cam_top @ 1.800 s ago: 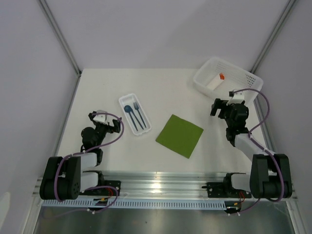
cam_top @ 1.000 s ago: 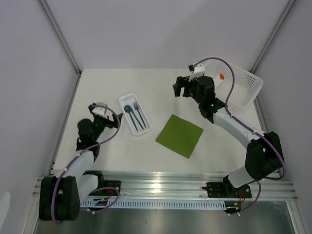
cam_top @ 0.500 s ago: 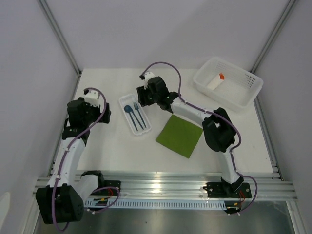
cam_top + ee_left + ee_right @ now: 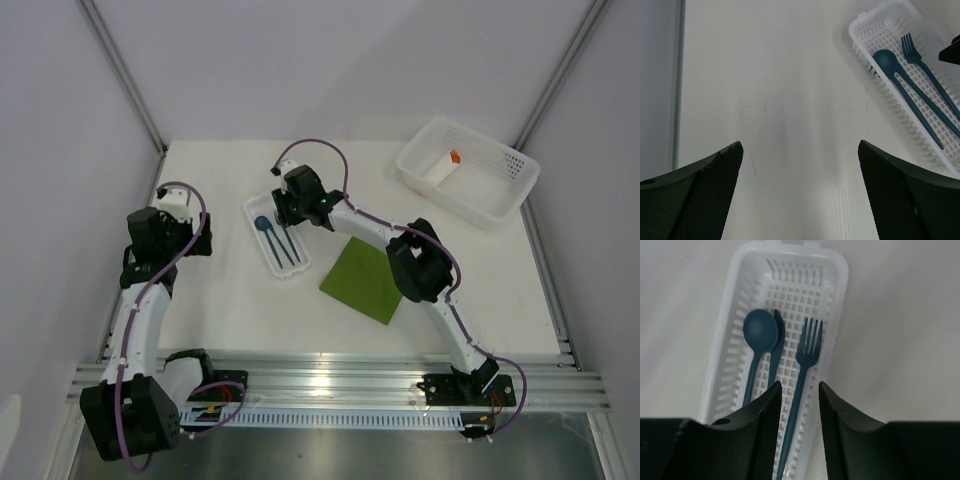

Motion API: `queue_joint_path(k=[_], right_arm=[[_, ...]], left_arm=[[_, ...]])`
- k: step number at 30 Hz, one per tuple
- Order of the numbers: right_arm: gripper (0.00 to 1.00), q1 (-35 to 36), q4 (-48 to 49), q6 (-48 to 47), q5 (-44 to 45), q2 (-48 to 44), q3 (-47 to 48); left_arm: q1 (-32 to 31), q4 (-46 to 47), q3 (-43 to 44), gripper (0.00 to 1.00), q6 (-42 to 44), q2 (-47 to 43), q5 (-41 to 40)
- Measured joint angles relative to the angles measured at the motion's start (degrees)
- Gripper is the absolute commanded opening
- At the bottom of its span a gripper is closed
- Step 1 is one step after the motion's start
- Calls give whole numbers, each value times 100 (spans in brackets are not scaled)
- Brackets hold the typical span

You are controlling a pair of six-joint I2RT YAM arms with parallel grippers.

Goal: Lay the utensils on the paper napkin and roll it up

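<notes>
A dark blue spoon (image 4: 760,330) and fork (image 4: 809,347) lie side by side in a narrow white ribbed tray (image 4: 837,270). A third dark blue piece (image 4: 778,335) lies partly under the spoon. My right gripper (image 4: 800,385) hangs over the tray's far half, jaws narrowed but open. The fork's handle runs through the gap without touching the fingers. In the top view this gripper (image 4: 287,212) covers the fork's head. The olive-green paper napkin (image 4: 368,279) lies flat to the right. My left gripper (image 4: 800,145) is wide open over bare table, left of the tray (image 4: 860,30).
A white mesh basket (image 4: 520,165) stands at the back right, holding a white piece with an orange tip (image 4: 443,165). The right arm stretches across the table above the napkin's far corner. The left wall runs close beside the left arm (image 4: 140,300).
The right arm has swung from beside the basket leftward to the tray, its jaws narrowing. The left arm has risen and moved toward the back left.
</notes>
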Motion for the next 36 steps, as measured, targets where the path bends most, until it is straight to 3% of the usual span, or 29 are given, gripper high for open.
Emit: queue_joint_path(k=[12, 28, 36], right_arm=[[31, 413, -264, -343, 667, 114, 28], [33, 507, -483, -501, 1427, 625, 387], [21, 492, -479, -422, 1307, 680, 435]], left_arm=[[0, 20, -92, 99, 4, 105, 11], [0, 20, -94, 100, 9, 144, 44], [0, 20, -94, 100, 46, 201, 44]])
